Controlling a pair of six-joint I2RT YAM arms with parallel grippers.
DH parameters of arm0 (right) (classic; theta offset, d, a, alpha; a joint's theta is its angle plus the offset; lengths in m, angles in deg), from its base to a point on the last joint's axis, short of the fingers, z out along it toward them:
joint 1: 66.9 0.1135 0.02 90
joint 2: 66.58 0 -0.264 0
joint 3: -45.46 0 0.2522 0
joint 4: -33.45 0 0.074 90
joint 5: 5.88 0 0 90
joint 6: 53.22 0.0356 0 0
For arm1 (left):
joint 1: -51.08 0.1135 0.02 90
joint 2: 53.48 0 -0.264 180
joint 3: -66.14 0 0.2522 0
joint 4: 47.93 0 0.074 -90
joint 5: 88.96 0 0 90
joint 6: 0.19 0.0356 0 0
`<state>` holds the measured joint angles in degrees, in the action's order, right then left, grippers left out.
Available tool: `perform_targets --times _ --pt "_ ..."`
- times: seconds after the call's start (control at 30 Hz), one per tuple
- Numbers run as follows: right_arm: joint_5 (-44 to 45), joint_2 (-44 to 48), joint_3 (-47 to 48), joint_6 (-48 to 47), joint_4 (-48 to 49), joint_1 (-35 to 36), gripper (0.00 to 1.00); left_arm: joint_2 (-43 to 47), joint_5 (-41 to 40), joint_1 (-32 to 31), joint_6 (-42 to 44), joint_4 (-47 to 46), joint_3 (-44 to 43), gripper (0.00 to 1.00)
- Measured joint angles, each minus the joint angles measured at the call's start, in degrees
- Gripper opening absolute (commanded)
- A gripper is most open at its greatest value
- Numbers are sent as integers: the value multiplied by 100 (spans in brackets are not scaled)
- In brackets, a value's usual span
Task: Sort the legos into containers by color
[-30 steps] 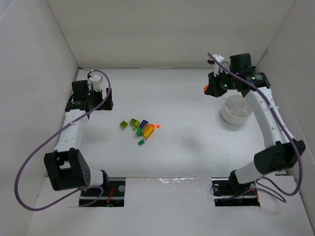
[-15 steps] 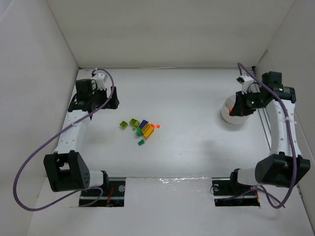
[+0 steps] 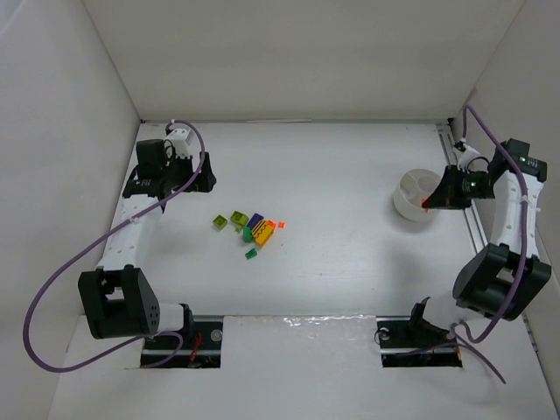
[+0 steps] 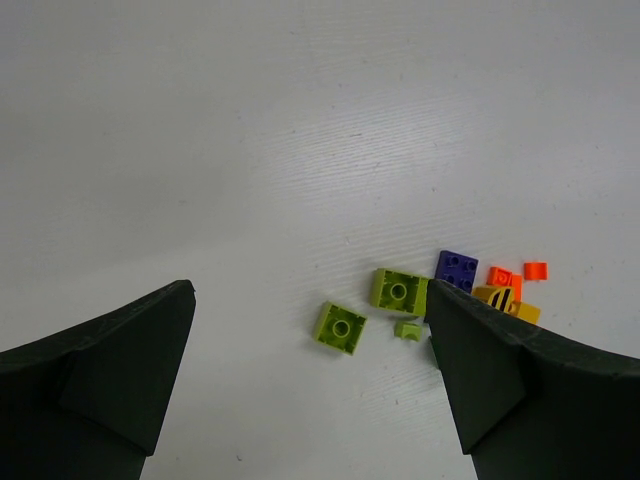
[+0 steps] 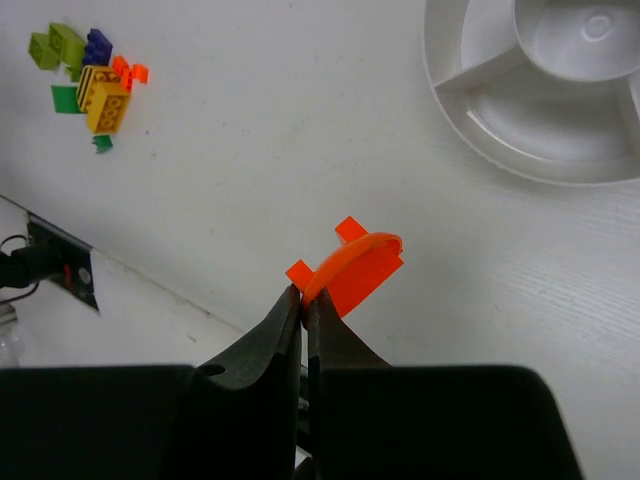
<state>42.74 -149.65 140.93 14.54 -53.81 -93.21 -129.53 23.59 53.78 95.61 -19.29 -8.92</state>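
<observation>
Far to the left of the white bowl (image 3: 405, 208), my left gripper (image 4: 310, 290) hangs over the table (image 3: 332, 166) with its jaws spread wide and nothing between them. The loose legos (image 3: 249, 229) lie in a small cluster on the table, well left of the bowl and nearer my left gripper. There are two lime green plates (image 4: 340, 327), a purple brick (image 4: 456, 268), a yellow brick (image 5: 105, 105), a few orange bits (image 4: 535, 270) and a dark green piece (image 3: 251, 254). The bowl's wedge compartments ring a white central cylinder (image 5: 590, 35). At the bowl's right rim, my right gripper (image 5: 303, 300) is clenched on a thin, curved orange piece (image 5: 355, 270), held just outside the bowl's wall and not in any compartment.
</observation>
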Motion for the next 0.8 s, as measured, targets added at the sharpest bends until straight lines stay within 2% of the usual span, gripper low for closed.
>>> perform_targets --times 0.13,0.27,0.5,0.8 --pt "-151 -533 262 -155 -116 -42 0 2 175 -92 15 -55 15 100" --pt "-205 -1246 1036 -503 -262 -223 0 4 426 -142 76 -66 55 100" --pt "107 -1943 2041 -789 -280 -564 0 4 581 -146 109 -179 173 100" --pt "232 -2345 2295 -905 -321 -588 0 -11 599 -146 122 -232 170 100"
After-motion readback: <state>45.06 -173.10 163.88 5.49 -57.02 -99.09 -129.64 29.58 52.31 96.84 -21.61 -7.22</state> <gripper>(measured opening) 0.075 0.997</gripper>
